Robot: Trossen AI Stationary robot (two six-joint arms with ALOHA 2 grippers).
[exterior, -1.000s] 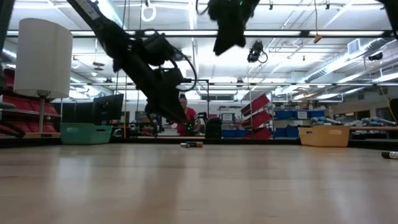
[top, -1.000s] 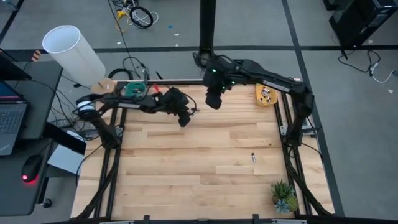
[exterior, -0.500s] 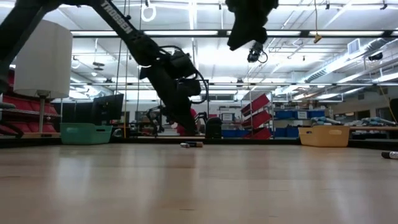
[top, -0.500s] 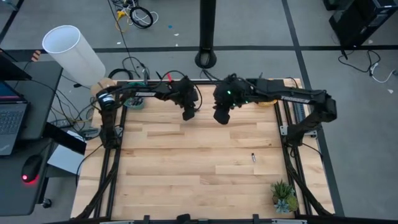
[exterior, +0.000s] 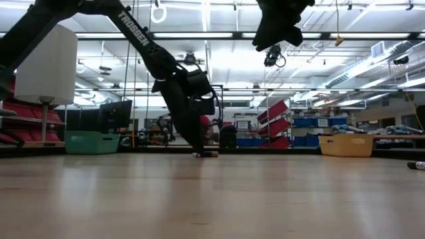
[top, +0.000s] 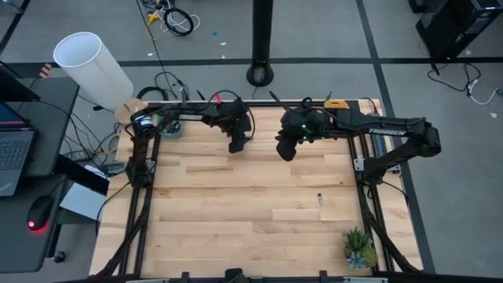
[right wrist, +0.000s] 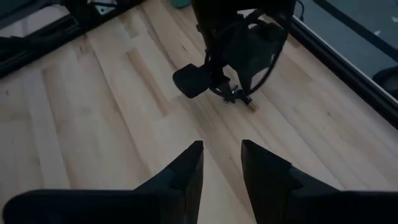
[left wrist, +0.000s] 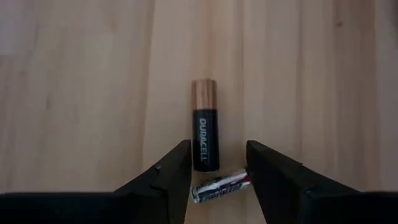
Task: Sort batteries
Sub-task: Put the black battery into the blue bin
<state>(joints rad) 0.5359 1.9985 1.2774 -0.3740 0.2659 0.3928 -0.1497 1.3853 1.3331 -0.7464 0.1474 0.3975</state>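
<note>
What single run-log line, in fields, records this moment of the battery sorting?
left gripper: jaws open, low over two batteries | right gripper: raised, empty, jaws apart | lone battery: untouched, mid-table

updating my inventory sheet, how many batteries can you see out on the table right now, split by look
black and copper battery: 1
silvery battery lying beside it between the left tool's fingers: 1
lone dark battery on the right side of the table: 1
total: 3
</note>
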